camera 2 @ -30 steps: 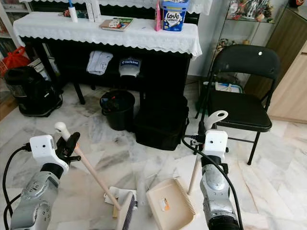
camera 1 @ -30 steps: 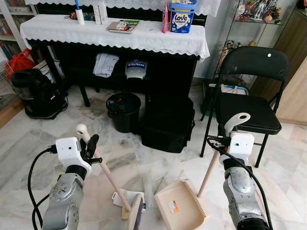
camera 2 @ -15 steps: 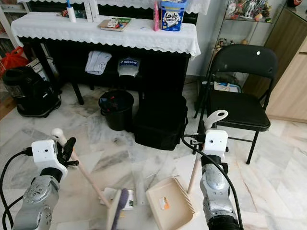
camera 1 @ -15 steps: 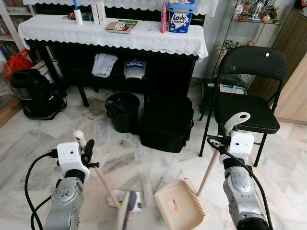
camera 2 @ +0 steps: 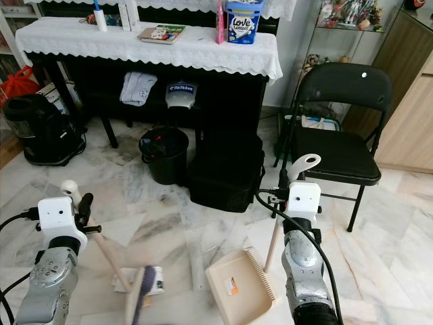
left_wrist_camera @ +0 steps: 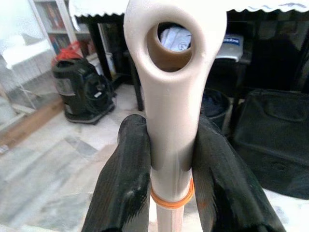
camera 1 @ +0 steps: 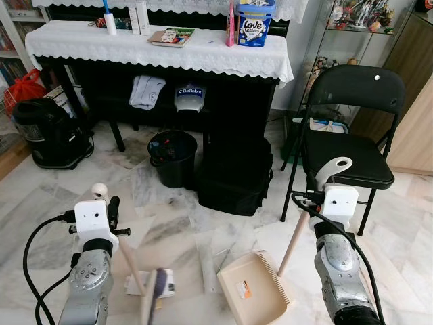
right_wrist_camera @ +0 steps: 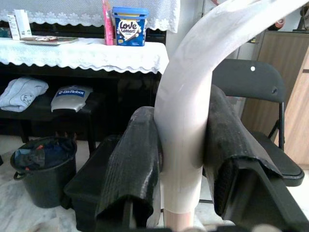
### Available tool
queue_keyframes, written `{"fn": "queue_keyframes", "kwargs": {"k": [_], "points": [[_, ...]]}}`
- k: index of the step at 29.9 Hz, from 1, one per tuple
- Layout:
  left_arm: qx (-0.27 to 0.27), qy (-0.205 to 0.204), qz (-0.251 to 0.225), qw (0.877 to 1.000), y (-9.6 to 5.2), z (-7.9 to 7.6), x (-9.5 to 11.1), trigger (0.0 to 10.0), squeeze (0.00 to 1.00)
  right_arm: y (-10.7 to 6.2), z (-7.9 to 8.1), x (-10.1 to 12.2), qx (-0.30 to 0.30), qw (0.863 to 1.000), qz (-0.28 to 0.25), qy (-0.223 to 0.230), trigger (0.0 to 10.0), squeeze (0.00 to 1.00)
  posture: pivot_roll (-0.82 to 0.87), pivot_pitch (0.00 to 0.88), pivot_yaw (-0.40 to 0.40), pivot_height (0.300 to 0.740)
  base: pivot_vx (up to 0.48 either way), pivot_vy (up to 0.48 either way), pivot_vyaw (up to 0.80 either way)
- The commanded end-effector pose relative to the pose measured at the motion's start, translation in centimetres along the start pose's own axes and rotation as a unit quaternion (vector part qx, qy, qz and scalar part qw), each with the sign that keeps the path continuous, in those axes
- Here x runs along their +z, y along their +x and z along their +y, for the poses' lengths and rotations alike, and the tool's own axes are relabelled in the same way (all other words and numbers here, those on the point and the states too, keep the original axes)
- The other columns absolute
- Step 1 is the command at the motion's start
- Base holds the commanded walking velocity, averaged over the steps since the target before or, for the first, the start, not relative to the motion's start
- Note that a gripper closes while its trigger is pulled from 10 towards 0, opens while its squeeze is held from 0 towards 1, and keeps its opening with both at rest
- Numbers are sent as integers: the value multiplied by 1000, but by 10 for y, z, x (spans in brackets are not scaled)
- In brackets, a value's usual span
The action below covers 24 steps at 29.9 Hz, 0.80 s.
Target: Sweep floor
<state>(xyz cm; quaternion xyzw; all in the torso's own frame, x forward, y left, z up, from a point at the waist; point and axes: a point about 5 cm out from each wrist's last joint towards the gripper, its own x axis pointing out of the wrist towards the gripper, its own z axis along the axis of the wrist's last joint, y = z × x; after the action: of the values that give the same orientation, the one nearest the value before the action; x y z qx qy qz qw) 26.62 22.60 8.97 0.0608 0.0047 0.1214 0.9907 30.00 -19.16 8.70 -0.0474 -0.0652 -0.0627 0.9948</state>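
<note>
Far left: black vacuum-like appliance (camera 1: 51, 132) on marble floor (camera 1: 203, 223), well apart from the work.

Left gripper (left_wrist_camera: 170, 159) pinching the broom handle (left_wrist_camera: 171, 96) just under its looped cream top, black fingers (left_wrist_camera: 123, 179) pressed tight on both sides. Broom (camera 1: 128, 261) slanting from the gripper down and toward centre, long axis running low-right; bristle head (camera 1: 152, 305) blurred, on the floor near the bottom edge. Crumpled white paper scrap (camera 1: 166, 283) touching or just beside the bristles, behind the broom head, mostly on the side away from the dustpan; exact contact unclear in the blur.

Centre: clear plastic strip (camera 1: 206, 261) lying on the floor between paper and pan, long axis roughly away from the robot. Black bin (camera 1: 174, 157) and black bag (camera 1: 235, 175) behind, under the lace-covered table (camera 1: 162, 51).

Right of centre: cream dustpan (camera 1: 254, 291) flat on the floor, rim with comb teeth on its right side, open mouth judged to face left toward the broom. Right gripper (right_wrist_camera: 181, 140) clamped on the dustpan handle (right_wrist_camera: 186, 121), fingers squeezed around the curved cream grip; wooden shaft angling down-left to the pan.

Far right: black folding chair (camera 1: 355, 122).

Key relation: debris lies behind the broom head, mostly left of the bristles, pan to the right, so the next stroke likely a left-arm push rightward along the floor, pan held steady.
</note>
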Motion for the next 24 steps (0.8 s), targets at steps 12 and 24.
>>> {"fn": "queue_keyframes", "kwargs": {"k": [12,24], "points": [[1,3,-23,1000,2,-3,6,10000,0,6,1,10,1,1000,-24,3,10000,0,-13,0,-24,740,0,0,0],[11,-49,-80,996,7,-1,30,10000,0,6,2,10,3,1000,-25,5,10000,0,-10,0,-27,740,0,0,0]]}}
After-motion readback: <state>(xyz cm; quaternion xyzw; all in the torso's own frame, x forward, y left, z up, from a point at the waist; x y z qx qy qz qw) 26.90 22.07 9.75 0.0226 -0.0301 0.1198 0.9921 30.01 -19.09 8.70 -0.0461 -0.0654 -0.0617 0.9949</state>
